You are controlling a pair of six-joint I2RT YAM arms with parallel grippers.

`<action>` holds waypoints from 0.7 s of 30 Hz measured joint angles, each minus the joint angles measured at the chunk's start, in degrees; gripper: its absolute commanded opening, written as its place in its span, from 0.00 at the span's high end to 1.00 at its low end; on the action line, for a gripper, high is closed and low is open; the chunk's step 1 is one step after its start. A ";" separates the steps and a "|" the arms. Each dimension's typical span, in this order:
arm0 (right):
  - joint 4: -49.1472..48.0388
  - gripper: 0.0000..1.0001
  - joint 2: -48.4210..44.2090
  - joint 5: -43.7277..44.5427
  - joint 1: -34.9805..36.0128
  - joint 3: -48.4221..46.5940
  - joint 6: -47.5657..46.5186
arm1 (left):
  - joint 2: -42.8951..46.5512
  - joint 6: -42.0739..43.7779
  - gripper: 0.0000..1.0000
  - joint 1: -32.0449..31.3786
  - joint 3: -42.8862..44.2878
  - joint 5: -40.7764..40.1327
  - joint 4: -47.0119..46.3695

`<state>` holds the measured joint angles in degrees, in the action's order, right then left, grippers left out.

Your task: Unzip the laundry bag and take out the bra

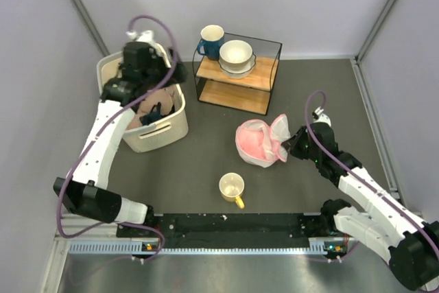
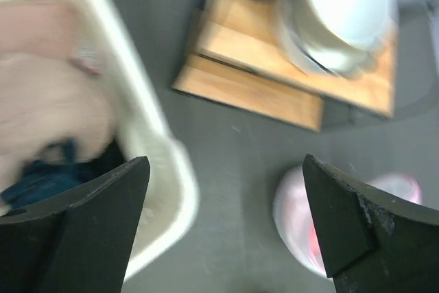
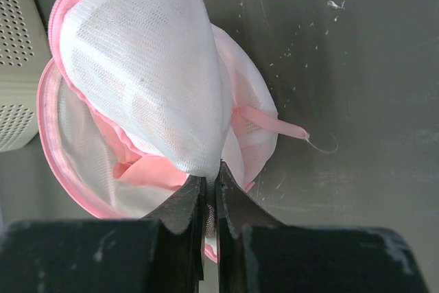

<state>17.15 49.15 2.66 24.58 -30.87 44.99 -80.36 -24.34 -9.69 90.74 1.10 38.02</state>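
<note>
Two claws logged. Top: laundry bag (image 1: pixel 259 143) is sat mid-desk (image 1: pixel 206 162), lid flipped up, yellow mug close by. Left wrist: left claw (image 2: pixel 225 166) is spread wide, empty, by basket (image 2: pixel 147 128) rim. Right wrist: right claw (image 3: pixel 211 182) is clamped on mesh lid edge; bra (image 3: pixel 147 169) seen inside.

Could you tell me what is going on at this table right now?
The right gripper is shut on the edge of the round white mesh laundry bag with a pink zip rim, holding its unzipped flap up. The bright pink bra lies inside, not yet taken out. The left gripper hangs wide open over the cream slotted plastic basket, holding nothing.
</note>
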 measured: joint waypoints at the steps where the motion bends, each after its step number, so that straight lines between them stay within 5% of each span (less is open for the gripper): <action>1: 0.04 1.00 -0.22 0.02 0.00 0.00 -0.07 | 0.04 0.61 0.03 -4.07 0.00 0.44 -0.24; 6: 0.11 1.00 -1.64 0.04 0.00 0.00 -0.61 | -0.83 0.46 0.26 -22.08 -0.87 5.53 -1.73; 11: 0.31 1.00 -1.64 0.04 0.00 0.00 -0.63 | -7.41 -1.07 0.34 -33.81 -3.78 9.22 -6.01; 21: 0.44 1.00 -2.78 -0.07 0.00 0.02 -0.83 | -29.51 -1.27 0.39 -37.29 -0.92 2.84 -3.89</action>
<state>17.58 46.37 2.59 24.58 -30.85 44.16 -109.86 -25.61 -46.98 89.82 3.95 34.13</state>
